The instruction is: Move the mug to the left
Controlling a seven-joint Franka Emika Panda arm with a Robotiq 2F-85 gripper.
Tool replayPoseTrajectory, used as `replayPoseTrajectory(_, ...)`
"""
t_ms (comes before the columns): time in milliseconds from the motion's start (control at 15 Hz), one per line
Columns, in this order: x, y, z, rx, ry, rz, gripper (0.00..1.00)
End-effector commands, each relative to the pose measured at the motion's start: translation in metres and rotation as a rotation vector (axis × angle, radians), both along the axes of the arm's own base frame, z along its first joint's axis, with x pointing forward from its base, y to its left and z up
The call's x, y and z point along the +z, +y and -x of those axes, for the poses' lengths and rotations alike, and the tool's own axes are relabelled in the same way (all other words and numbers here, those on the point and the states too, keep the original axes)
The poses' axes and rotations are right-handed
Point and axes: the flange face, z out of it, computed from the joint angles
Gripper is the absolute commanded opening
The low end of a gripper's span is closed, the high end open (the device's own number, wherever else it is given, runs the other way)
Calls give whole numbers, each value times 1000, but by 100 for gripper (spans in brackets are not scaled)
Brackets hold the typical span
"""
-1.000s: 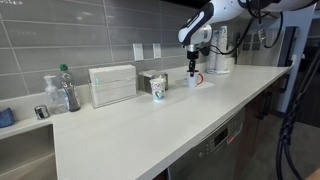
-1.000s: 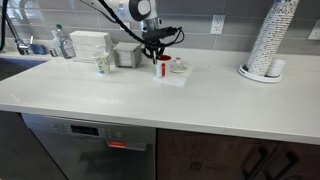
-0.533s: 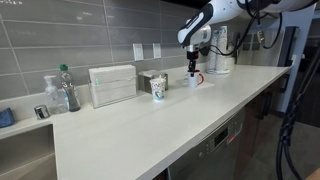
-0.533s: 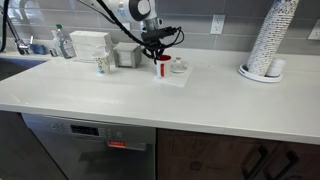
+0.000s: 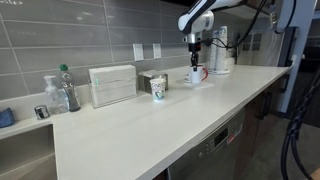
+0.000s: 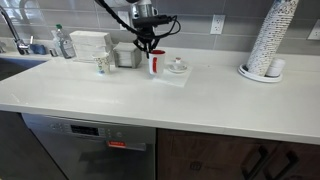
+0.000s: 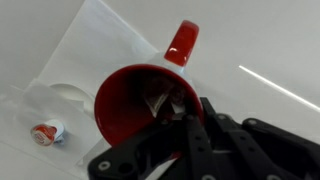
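The mug [image 5: 196, 73] is white with a red inside and a reddish handle. My gripper [image 5: 195, 62] is shut on its rim and holds it just above the white mat [image 6: 176, 78] on the counter. In an exterior view the mug [image 6: 153, 65] hangs under the gripper [image 6: 151, 54] at the mat's edge. In the wrist view I look down into the mug's red inside [image 7: 130, 105], its handle pointing away. One finger of the gripper [image 7: 185, 115] reaches inside the rim.
A teal-patterned cup [image 5: 158, 90] [image 6: 102, 65] stands beside a small tin [image 6: 126, 55]. A white box [image 5: 112, 84] and bottles [image 5: 67, 88] are further along. A saucer [image 6: 178, 67] sits on the mat. A cup stack [image 6: 268, 40] stands apart.
The gripper has risen with the mug in it. The mug has left the mat and shifted a little toward the patterned cup.
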Motion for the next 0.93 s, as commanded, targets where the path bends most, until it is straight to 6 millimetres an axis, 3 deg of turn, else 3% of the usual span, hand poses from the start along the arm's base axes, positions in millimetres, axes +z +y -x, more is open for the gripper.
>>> replayPoseTrajectory(0, 33, 26, 51, 64, 32, -7, 2)
replayPoseTrajectory(867, 101, 160, 190, 492, -11, -1, 2)
